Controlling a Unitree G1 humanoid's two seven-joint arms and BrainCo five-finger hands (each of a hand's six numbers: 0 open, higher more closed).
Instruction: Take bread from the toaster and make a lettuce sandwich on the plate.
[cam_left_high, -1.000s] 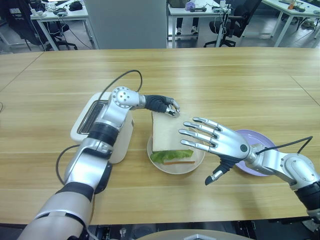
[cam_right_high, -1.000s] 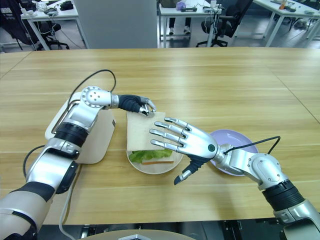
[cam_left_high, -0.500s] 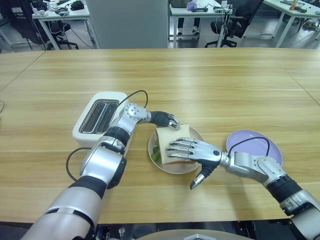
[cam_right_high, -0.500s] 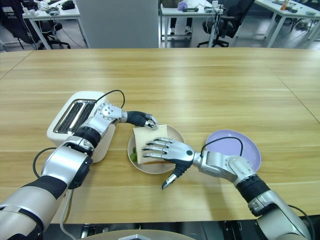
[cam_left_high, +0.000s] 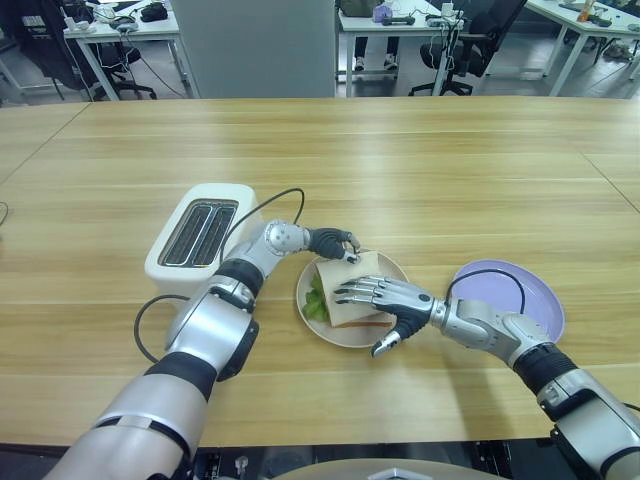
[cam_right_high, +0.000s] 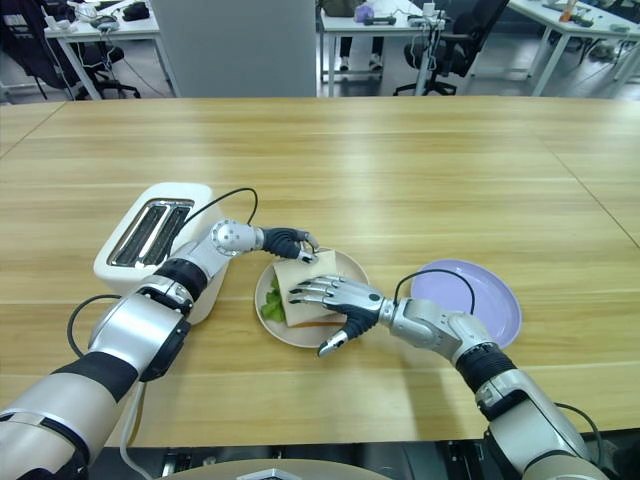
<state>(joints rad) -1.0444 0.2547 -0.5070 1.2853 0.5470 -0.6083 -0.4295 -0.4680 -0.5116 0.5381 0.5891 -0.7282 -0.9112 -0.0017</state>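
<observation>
Left eye view: the left hand (cam_left_high: 338, 243) pinches the far corner of the bread (cam_left_high: 345, 270), while the right hand (cam_left_high: 385, 296) lies on it with fingers flat and spread. Under both hands, lettuce (cam_left_high: 316, 302) pokes out over the plate (cam_left_high: 340, 337). The bread is likely light, soft and easily dented, so it is best held by its crust edges. The toaster (cam_left_high: 195, 235) stands just behind the left forearm and a purple plate (cam_left_high: 545, 310) lies by the right wrist. The table (cam_left_high: 400, 170) lies open beyond both hands.

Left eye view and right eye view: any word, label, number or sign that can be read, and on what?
None can be read.
The toaster, the plate under the sandwich and the purple plate show no print.
Anything on the desks behind is too small to tell.
</observation>
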